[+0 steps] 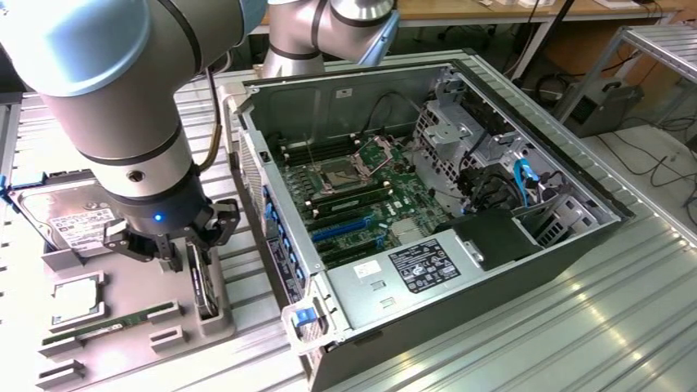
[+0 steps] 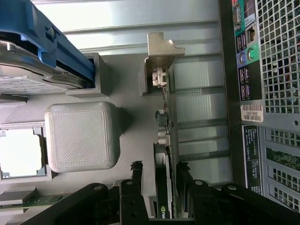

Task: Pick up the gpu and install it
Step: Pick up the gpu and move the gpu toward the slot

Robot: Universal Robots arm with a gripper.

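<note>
The gpu (image 1: 202, 282) (image 2: 164, 154) is a thin dark card standing on its long edge in a slot of the grey holder (image 1: 163, 336) on the surface, just beside the open computer case (image 1: 326, 98). In the wrist view it is seen edge-on. Its silver metal bracket (image 2: 160, 58) forms the far end, with connector ports (image 2: 161, 118) along the bracket. A small green mark (image 2: 162, 214) shows on the near end. The card is upright and still seated in the holder. It stands between the spread fingers (image 2: 137, 174) of the end effector (image 2: 159, 168), with a gap visible on one side.
</note>
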